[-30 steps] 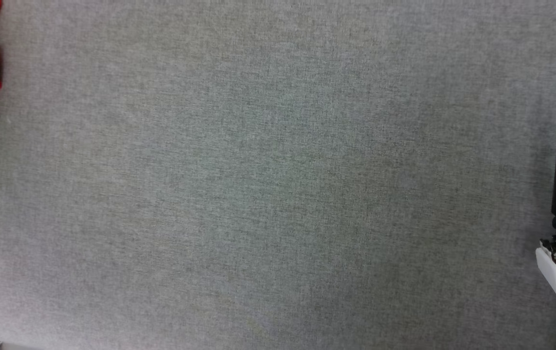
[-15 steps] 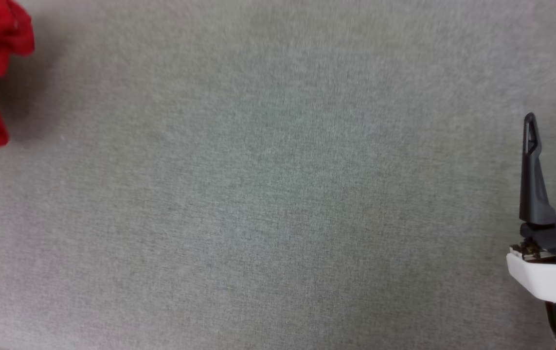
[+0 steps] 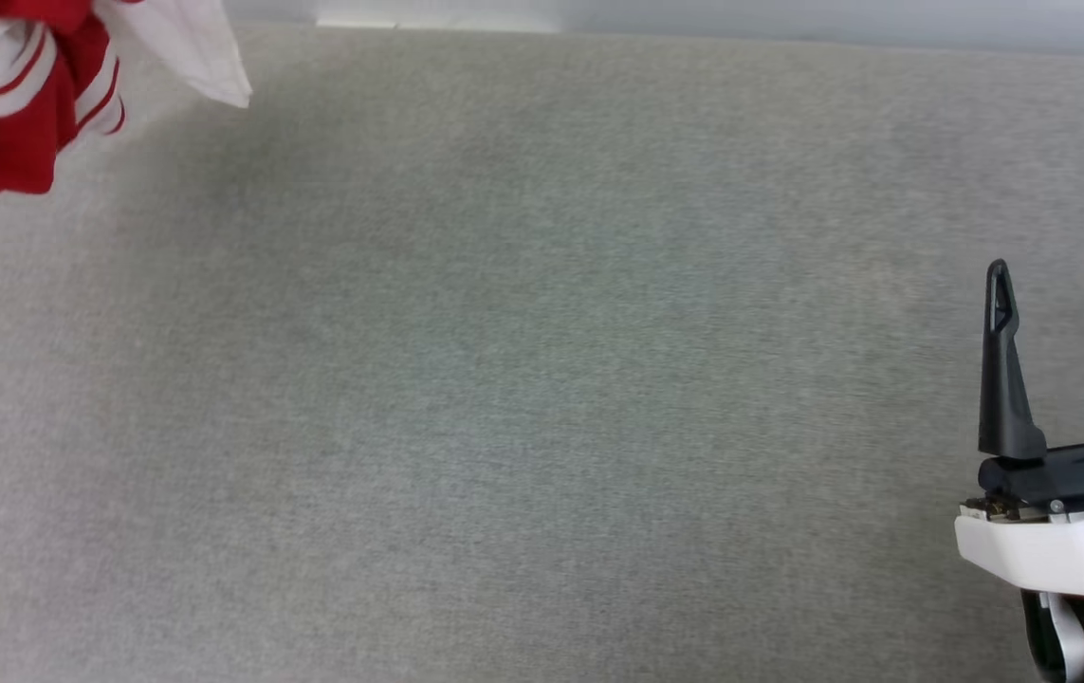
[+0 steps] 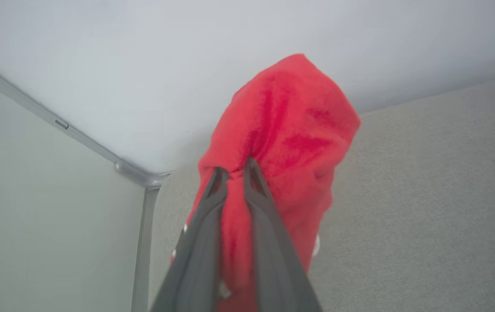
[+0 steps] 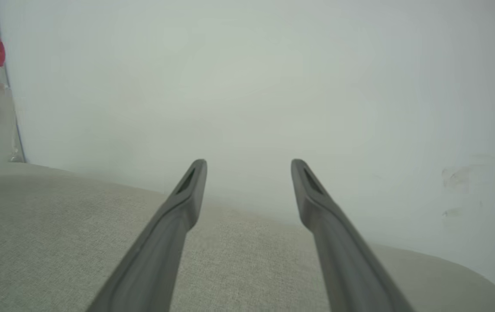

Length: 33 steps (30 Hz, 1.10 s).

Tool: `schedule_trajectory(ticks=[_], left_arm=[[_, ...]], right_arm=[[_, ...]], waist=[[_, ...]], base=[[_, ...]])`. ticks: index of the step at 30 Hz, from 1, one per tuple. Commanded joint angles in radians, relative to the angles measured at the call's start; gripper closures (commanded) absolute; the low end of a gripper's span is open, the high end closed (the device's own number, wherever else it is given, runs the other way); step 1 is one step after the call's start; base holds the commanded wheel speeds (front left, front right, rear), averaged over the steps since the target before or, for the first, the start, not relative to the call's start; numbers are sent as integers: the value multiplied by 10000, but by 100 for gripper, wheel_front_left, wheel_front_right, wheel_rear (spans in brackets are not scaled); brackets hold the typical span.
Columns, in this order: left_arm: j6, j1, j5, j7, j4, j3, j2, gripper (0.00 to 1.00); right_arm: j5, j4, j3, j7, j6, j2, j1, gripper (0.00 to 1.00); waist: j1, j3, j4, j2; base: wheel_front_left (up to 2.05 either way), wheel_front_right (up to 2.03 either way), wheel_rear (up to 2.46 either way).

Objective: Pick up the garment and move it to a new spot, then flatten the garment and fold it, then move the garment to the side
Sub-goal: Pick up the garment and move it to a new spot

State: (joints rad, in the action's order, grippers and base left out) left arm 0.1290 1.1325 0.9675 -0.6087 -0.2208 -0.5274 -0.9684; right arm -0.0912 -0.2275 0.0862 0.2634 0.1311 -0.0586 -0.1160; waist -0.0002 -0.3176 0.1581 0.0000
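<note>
Both dark fingers (image 4: 202,225) of the left gripper (image 4: 233,171) are clamped on a bunched fold of the red jersey (image 4: 286,130), which is held lifted near the far left corner of the grey fabric surface (image 3: 542,379). Right gripper (image 3: 1058,270) fingers are spread and empty. Soft, light, limp cloth is expected. The shoulders, probably bundled underneath, are judged the better hold for flattening.

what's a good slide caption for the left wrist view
Left gripper shut on the bunched red jersey garment, held over the grey fabric surface.
</note>
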Motion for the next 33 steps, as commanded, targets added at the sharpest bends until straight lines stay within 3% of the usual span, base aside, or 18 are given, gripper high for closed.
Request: schedule_trajectory(ticks=[1,19,27,33], left_arm=[[-1,193,-48,-42,140,-86,86,100],[-1,2115,-166,-155,2136,-2820,1924,100],[-2,1459,-185,408,2233,-4409,2894,100],[-2,526,-301,766,1980,-5805,3316,100]], right_arm=[[82,30,-23,22,-5,46,171,0],[820,489,-119,21,-7,95,379,0],[985,581,-341,21,-7,93,418,0],[1050,555,-301,21,-7,92,274,0]], waist=[[2,291,-323,0],[2,1111,-2581,0],[2,1047,-3258,0],[2,707,-3294,0]], base=[[0,0,0],[0,0,0],[0,0,0],[0,0,0]])
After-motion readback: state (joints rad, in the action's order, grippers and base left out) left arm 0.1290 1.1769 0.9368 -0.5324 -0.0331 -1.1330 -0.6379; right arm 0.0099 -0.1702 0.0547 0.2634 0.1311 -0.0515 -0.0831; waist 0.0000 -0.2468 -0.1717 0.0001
